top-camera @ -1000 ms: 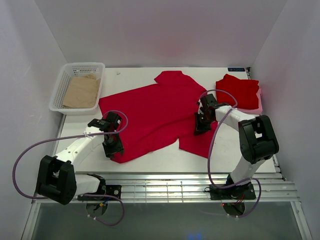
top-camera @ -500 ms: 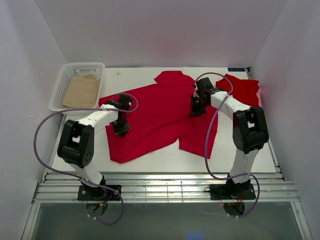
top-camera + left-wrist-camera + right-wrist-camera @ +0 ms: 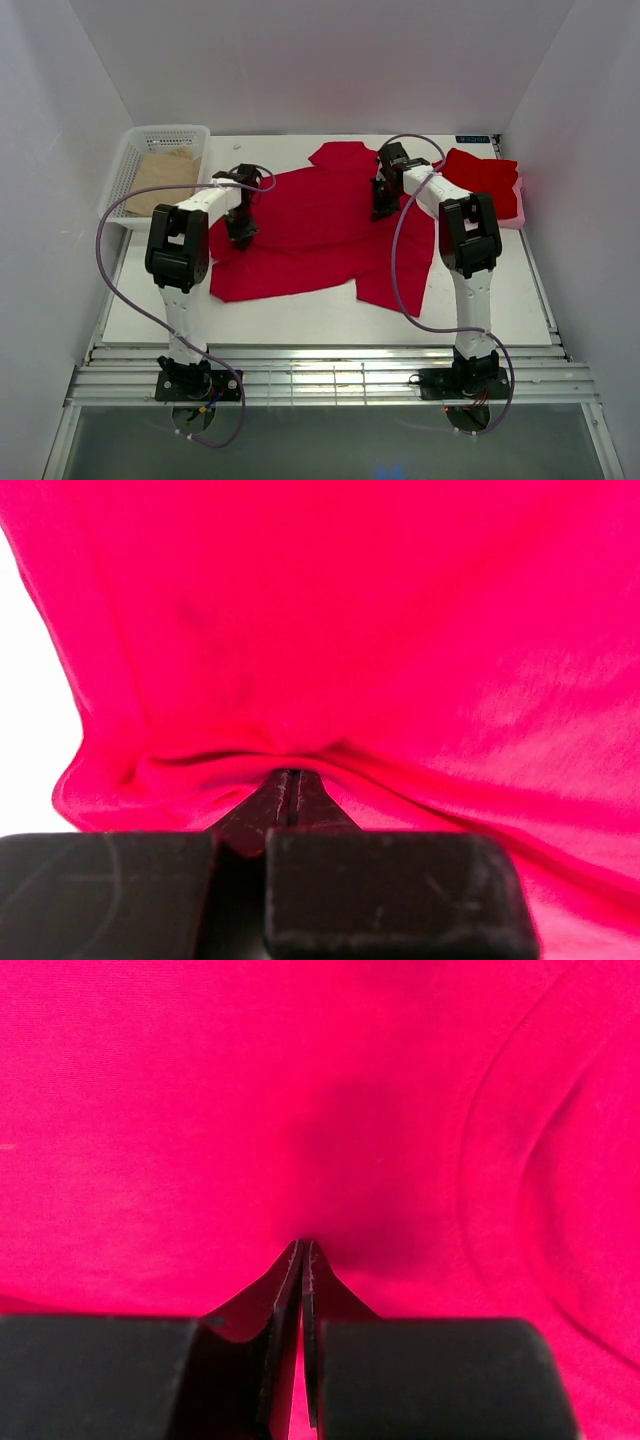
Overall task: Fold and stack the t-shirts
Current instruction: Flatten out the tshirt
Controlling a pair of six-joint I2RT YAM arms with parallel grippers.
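Observation:
A bright red t-shirt (image 3: 310, 225) lies spread across the middle of the white table, its near part lying flat with slight wrinkles. My left gripper (image 3: 241, 230) is shut on a bunched fold of its left side, the red cloth (image 3: 330, 630) filling the left wrist view ahead of the gripper (image 3: 289, 775). My right gripper (image 3: 381, 208) is shut, its tips resting on the flat cloth of the shirt's right side. A second, folded t-shirt (image 3: 482, 178) rests at the back right.
A white mesh basket (image 3: 128, 152) at the back left holds a tan brown sheet (image 3: 165, 182). A pale pink piece (image 3: 520, 208) shows under the folded shirt. Bare table (image 3: 300, 312) runs along the near edge, with white walls on three sides.
The left gripper closed on the shirt's near left edge. Both arms then moved toward the back of the table, the left one drawing the shirt's near edge along.

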